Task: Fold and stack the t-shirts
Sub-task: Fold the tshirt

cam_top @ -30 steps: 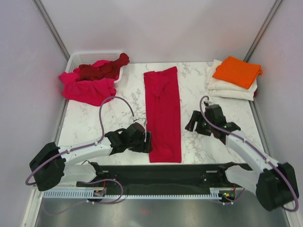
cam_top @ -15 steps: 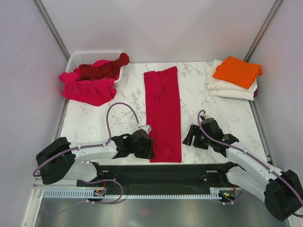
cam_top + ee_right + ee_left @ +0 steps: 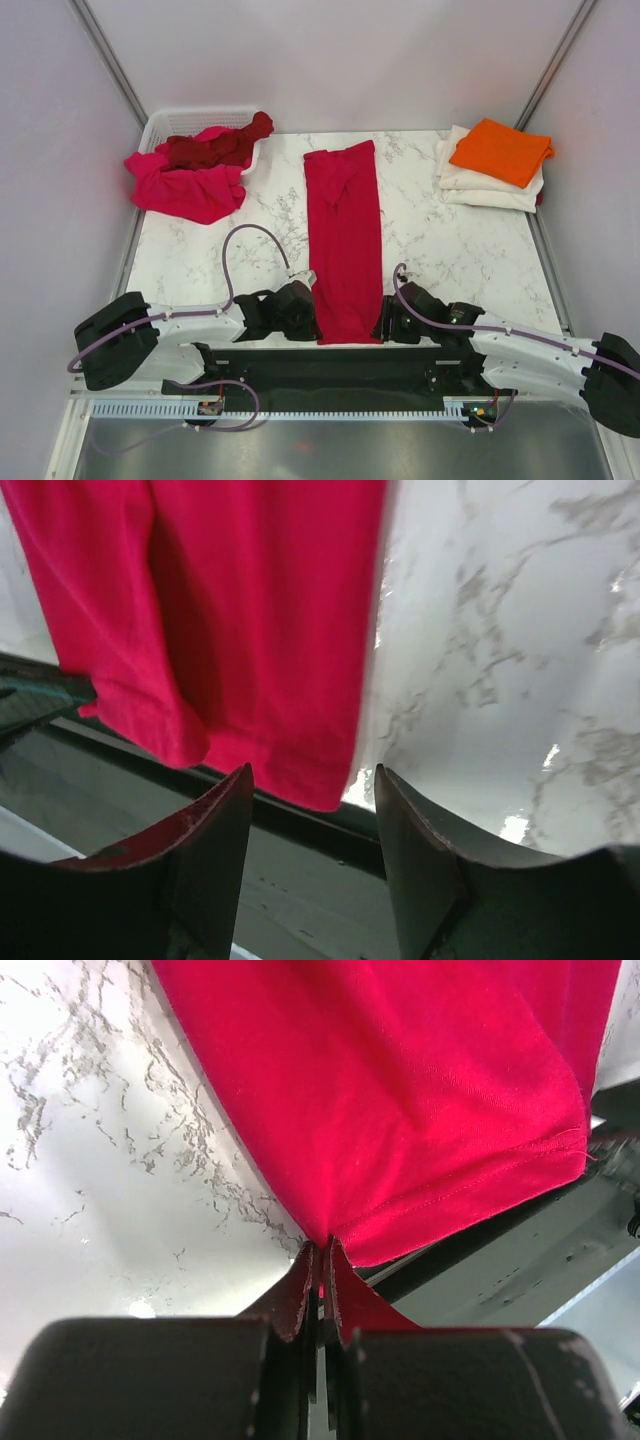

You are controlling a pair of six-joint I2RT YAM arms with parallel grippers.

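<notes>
- The left gripper (image 3: 303, 311) lies low at the near edge of the table (image 3: 450, 250), its arm stretched flat in from the left. A second ago it sat a little further up the cloth's side with jaws apart, and now they are clenched
- In the left wrist view its fingers (image 3: 298, 1295) pinch the near-left corner of the crimson t-shirt (image 3: 345, 240), and the hem is drawn to a peak at the tips
- That shirt lies as a long folded strip down the middle of the table between the two grippers, in the same place as before
- The right gripper (image 3: 386, 322) has swung down from mid-table to the strip's near-right corner, its arm low along the front edge. Its jaws stand apart — narrower than a second ago — with the corner just ahead of the tips and nothing held
- At the back, the magenta t-shirt (image 3: 185, 188) and maroon t-shirt (image 3: 215, 148) spill from the basket (image 3: 158, 126) on the left, and the orange t-shirt (image 3: 500, 150) tops the cream t-shirts (image 3: 480, 188) on the right
</notes>
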